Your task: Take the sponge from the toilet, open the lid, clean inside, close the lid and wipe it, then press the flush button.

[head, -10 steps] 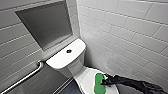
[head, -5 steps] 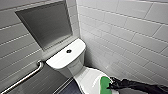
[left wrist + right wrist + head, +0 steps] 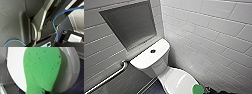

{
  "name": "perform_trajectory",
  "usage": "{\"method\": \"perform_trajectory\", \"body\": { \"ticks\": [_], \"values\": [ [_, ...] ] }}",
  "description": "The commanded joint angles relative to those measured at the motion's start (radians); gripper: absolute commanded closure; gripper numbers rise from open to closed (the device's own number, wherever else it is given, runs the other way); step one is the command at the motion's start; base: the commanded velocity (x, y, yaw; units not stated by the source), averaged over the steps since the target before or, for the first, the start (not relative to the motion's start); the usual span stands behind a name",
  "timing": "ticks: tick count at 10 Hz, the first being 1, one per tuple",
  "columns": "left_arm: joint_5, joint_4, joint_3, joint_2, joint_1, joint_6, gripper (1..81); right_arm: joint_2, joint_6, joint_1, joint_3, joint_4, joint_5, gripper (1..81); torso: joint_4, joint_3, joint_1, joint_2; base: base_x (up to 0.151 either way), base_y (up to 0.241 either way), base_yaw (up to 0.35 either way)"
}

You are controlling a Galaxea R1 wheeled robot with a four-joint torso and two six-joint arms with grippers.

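- Looking down in the head view on the toilet [image 3: 166,75], white and shiny, tucked into a corner of white tile walls [image 3: 214,37].
- On top of the rounded tank [image 3: 146,60], right in the middle: the flush button [image 3: 152,51], small, dark and round.
- In front of the tank, the lid [image 3: 180,81], shut flat over the bowl.
- At the front edge of the lid, low in the head view: the sponge [image 3: 197,89], bright green, grasped by the right hand [image 3: 205,90] at the end of a dark arm coming in from the right.
- Up close in the right wrist view: the same sponge, green with lots of little holes, wide at the far end and thinner near the hand.
- Behind it there, the white lid, with the rim of the toilet [image 3: 75,65] curving round beside it.
- Sponge touching the lid or just above it: cannot tell.
- Sponge and flush button well apart, with the whole lid between them.
- Above the tank, a grey square panel on the wall.
- Beside the toilet, on the left wall, a silver grab bar [image 3: 109,78] running on a slant.
- Under the toilet, a dark floor [image 3: 155,88].
- In the left wrist view: grey robot parts and a thin blue cable [image 3: 55,28].
- Left hand released or clenched: cannot tell.
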Motion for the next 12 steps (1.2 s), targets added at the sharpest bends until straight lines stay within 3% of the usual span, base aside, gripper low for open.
{"method": "perform_trajectory", "body": {
  "ticks": [1,4,6,9,12],
  "values": [
    [0.07,0.011,0.02,-0.014,0.011,0.004,1.0,-0.169,0.015,-0.029,0.204,-0.004,0.064,81.1,0.0,0.0,0.0,0.0,0.0,0.0,0.0],
    [0.065,0.011,0.022,-0.013,0.01,0.004,1.0,-0.258,0.017,0.057,0.339,-0.002,0.066,81.1,0.0,0.0,0.0,0.0,0.0,0.0,0.0],
    [0.063,0.01,0.022,-0.013,0.008,0.007,1.0,-0.228,0.023,0.161,0.342,0.005,-0.002,81.1,0.0,0.0,0.0,0.0,0.0,0.0,0.0],
    [0.063,0.01,0.023,-0.013,0.007,0.007,1.0,-0.08,0.071,0.304,0.25,-0.006,-0.135,81.1,0.0,0.0,0.0,0.0,0.0,0.0,0.0],
    [0.063,0.01,0.023,-0.016,0.007,0.007,1.0,0.143,0.113,0.387,0.056,-0.051,-0.256,81.1,0.0,0.0,0.0,0.0,0.0,0.0,0.0]
  ]
}}
